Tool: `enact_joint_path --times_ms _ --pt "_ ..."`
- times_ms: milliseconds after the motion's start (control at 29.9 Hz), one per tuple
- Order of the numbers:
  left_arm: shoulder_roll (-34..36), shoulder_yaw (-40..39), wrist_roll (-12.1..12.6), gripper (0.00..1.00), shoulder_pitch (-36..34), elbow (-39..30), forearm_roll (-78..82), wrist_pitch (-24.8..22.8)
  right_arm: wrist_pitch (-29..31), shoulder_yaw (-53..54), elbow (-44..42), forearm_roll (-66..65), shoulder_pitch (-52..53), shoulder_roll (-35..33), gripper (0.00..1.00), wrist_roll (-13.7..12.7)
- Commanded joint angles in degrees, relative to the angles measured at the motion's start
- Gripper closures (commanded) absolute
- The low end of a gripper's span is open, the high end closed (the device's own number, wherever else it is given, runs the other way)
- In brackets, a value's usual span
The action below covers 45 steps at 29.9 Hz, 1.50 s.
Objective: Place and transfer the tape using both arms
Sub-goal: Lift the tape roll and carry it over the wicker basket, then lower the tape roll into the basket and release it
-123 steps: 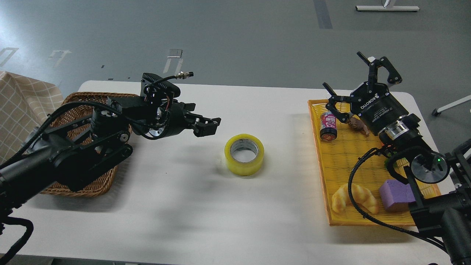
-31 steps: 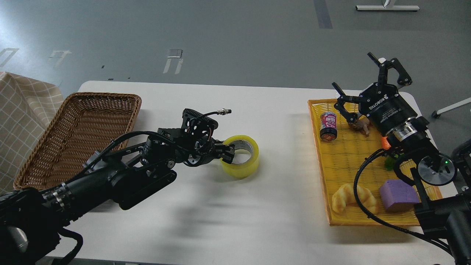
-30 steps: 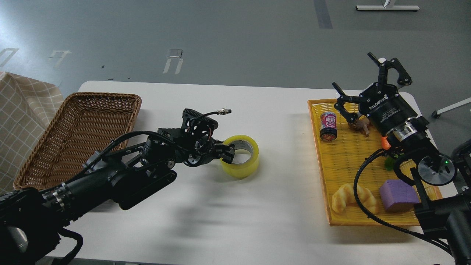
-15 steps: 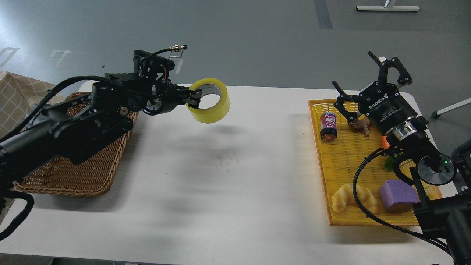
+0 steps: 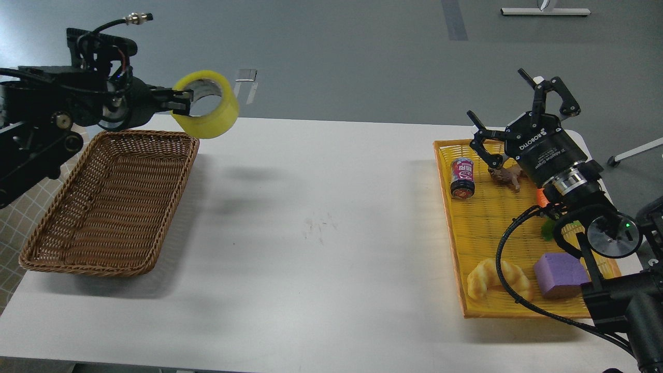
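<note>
The tape [image 5: 210, 116], a yellow roll with a grey-white core, hangs in the air above the far right corner of the brown wicker basket [image 5: 111, 207]. My left gripper [image 5: 181, 102] is shut on the roll's left wall, one finger inside the core. The left arm comes in from the upper left. My right gripper [image 5: 518, 119] is open and empty, its fingers spread above the far end of the yellow tray [image 5: 492, 228].
The yellow tray holds a small can [image 5: 462, 177], a brown figure [image 5: 505, 176], a croissant [image 5: 497, 278] and a purple block [image 5: 559, 274]. The white table [image 5: 321, 248] spans between basket and tray. A checked cloth [image 5: 10, 238] lies at the left edge.
My left gripper took hold of the tape on the table, lifted it and carried it up and left to above the basket's corner. The right arm has barely moved.
</note>
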Motion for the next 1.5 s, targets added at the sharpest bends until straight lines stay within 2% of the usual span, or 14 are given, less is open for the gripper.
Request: enact_joint_path --times_ms 0,200,501,635,969,1470 --pt "3.9 0.6 -0.3 1.0 0.2 0.0 -0.6 0.0 0.0 0.0 0.0 0.1 0.0 0.1 0.0 0.0" --pt "8.1 0.9 -0.4 1.0 4.5 0.0 -1.8 0.0 0.0 0.0 -0.2 0.0 0.0 1.4 0.0 0.0" --pt "8.1 1.0 -0.4 1.0 13.4 0.8 -1.8 0.0 0.0 -0.1 -0.2 0.0 0.3 2.7 0.0 0.0" --pt "7.2 1.0 -0.5 1.0 16.5 2.2 -1.7 1.8 0.0 -0.1 -0.2 0.1 0.3 2.9 0.0 0.0" --pt "6.1 1.1 -0.4 1.0 17.5 3.6 -1.6 2.3 0.0 -0.1 -0.2 0.0 0.2 4.3 0.0 0.0" --pt "1.8 1.0 -0.2 1.0 19.7 9.9 -1.6 5.5 0.0 -0.1 -0.2 0.0 0.2 4.4 0.0 -0.1"
